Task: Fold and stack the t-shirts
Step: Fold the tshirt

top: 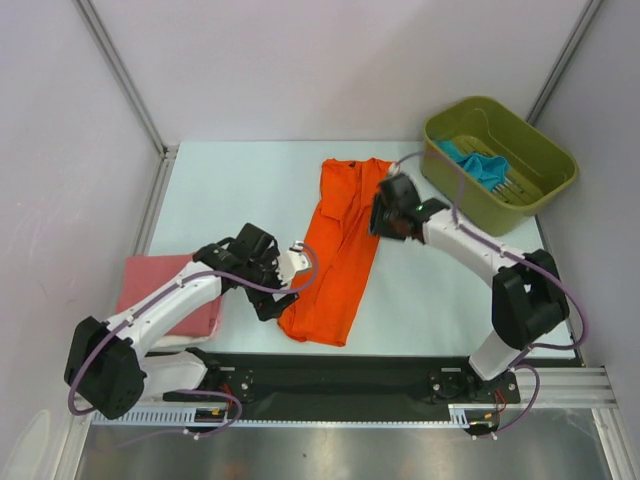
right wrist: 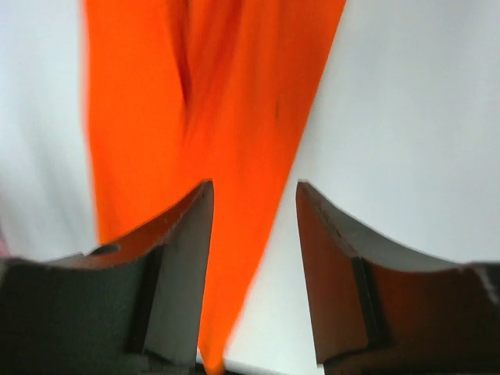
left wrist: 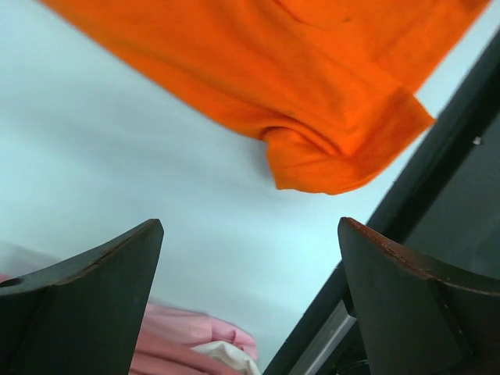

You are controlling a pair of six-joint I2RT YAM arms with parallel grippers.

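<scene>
your left gripper point(left wrist: 250, 226) is spread wide, nothing between the jaws, and it hovers over the bare table point(top: 230, 190) just beside the near end of the orange t-shirt point(top: 335, 260). through the left wrist camera you can see that bunched orange hem lying ahead of the fingertips, apart from them. your right gripper point(right wrist: 254, 187) is over the far half of the same shirt, at its right edge; its jaws stand partly apart with a clear gap, cloth and table showing through below, and it grips nothing. the orange shirt lies in the middle of the table as a long narrow strip, folded lengthwise, running from the far side down towards the arm bases and slanting a little to the left. off to your left, the pink t-shirt point(top: 165, 290) sits folded near the table's left edge, on top of a white one point(top: 165, 342) that peeks out beneath it. at the far right corner, the teal-blue t-shirt point(top: 478, 165) is crumpled inside the olive-green bin point(top: 545, 195).
</scene>
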